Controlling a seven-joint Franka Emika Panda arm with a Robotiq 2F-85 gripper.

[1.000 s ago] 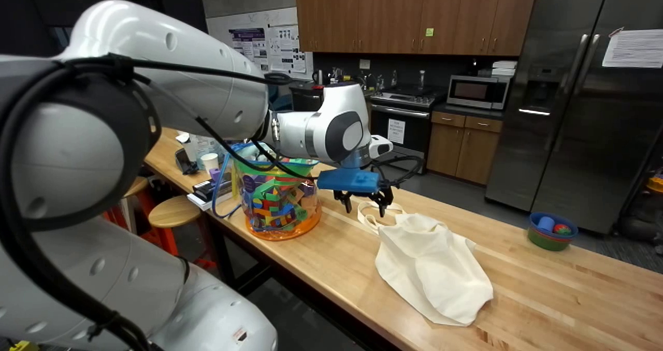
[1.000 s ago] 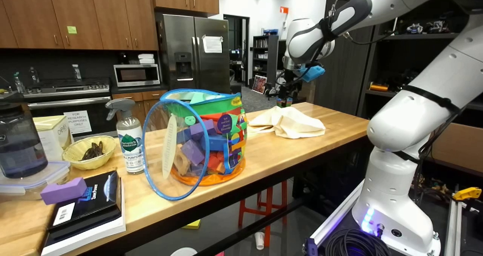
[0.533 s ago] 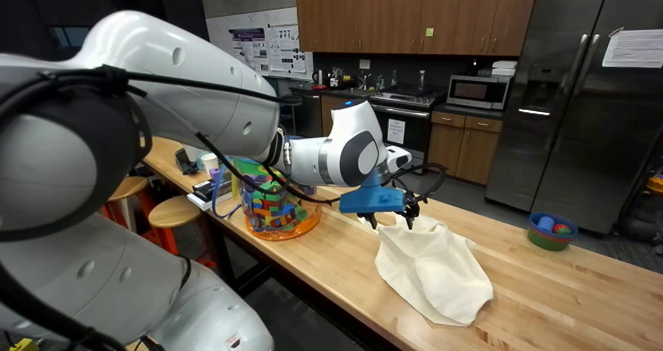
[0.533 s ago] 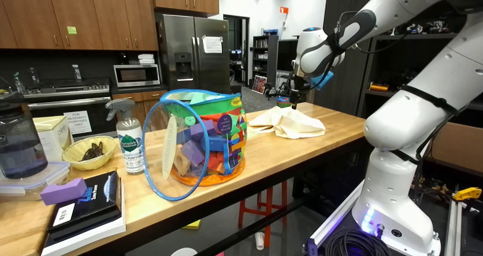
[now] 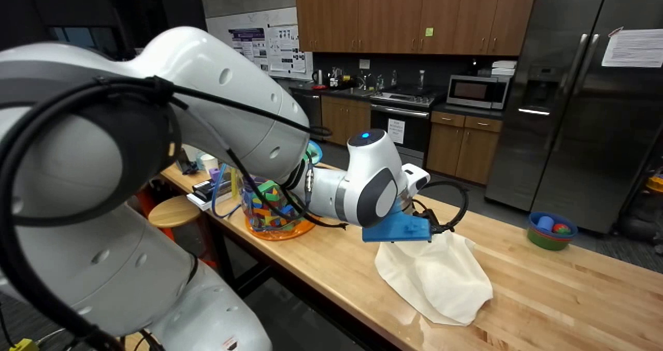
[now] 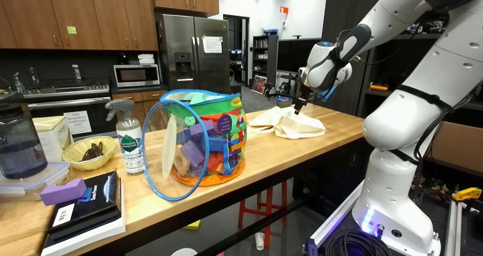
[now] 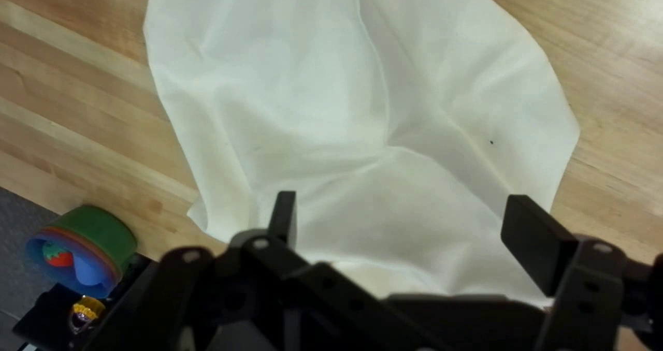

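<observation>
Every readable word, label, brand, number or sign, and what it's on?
"FOR RESEARCH PURPOSES ONLY": paper sign on the oven
"Seventh GENERATION": spray bottle
"PURPOSE": lower on that bottle
Too small or blurred: black package, purple label and oval label on the block bag, carton, fridge paper, wall posters, arm sticker
No text visible: cream cloth
No number legible
</observation>
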